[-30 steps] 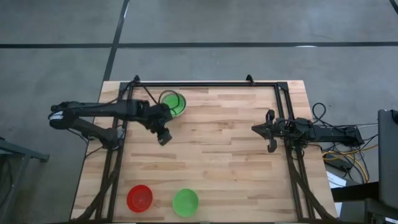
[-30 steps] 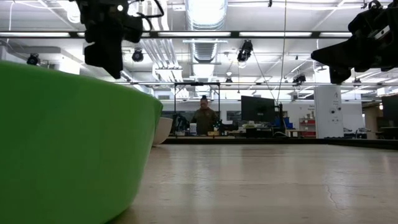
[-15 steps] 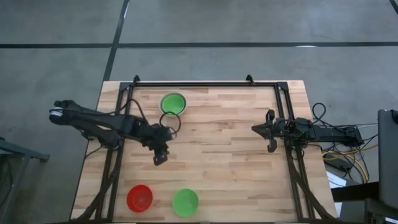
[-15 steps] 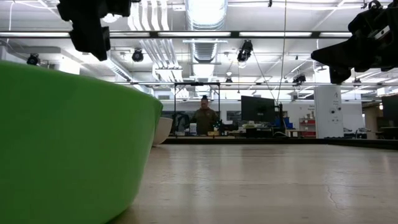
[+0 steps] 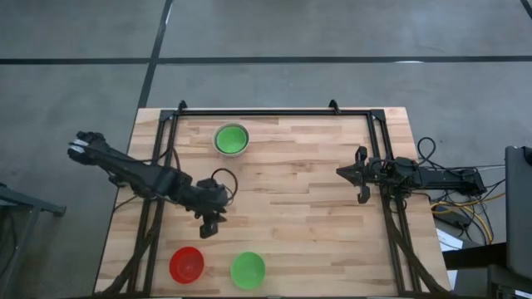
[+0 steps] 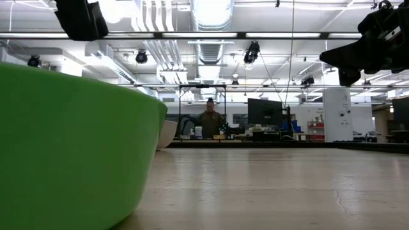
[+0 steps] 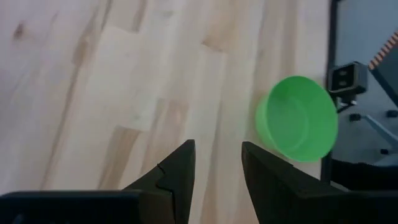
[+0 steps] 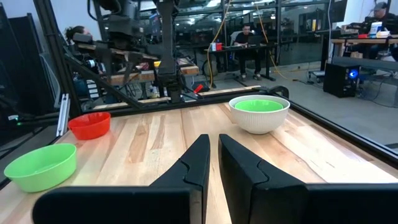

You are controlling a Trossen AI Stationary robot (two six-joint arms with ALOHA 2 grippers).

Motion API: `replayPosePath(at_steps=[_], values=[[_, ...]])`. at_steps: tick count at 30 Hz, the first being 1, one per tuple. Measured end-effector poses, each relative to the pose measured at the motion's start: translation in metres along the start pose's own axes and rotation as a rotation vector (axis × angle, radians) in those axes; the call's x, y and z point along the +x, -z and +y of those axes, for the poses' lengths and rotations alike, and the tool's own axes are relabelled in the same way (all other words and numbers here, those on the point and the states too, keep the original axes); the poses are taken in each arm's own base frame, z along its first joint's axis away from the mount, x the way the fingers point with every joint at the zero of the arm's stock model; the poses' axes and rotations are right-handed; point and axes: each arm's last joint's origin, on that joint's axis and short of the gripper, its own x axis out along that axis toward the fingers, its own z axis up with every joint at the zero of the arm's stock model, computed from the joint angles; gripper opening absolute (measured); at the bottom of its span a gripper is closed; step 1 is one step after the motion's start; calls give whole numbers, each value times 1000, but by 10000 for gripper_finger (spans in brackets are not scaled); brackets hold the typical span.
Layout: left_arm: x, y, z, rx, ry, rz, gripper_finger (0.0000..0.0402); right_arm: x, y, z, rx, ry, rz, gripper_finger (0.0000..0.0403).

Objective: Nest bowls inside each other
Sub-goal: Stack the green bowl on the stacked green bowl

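**Left arm reaches low across the table, jaws apart and empty**

The left arm runs from its base at the table's left edge diagonally toward the near side, its links stretched out in a long slant. The left gripper hangs over bare wood, between the stack at the far side and the two loose bowls near the front edge. Its fingers stand apart with a clear gap and hold nothing; past them the wrist camera sees the table and the lone green bowl.

That green bowl sits upright near the front edge, just beside the red bowl, the two apart from each other. The gripper is above and short of both, touching neither.

At the far side stands the white bowl with a green one nested inside it, well apart from the front pair. In the right wrist view the same stack shows green within a pale rim.

The right arm waits at the table's right edge, stretched inward level with the table's middle. The right gripper holds nothing, its fingers drawn close with only a narrow slit between them.
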Motion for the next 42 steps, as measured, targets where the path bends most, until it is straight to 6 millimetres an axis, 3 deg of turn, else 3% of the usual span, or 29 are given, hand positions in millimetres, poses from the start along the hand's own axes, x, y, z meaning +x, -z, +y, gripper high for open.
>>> replayPosePath(at_steps=[8,19,42], values=[[13,-2,-11,9,33,-19,136,0,0,0,1,0,0,34],[38,2,-15,-162,56,114,136,0,0,0,0,0,0,34],[72,9,-39,-378,121,168,136,0,0,0,1,0,0,34]])
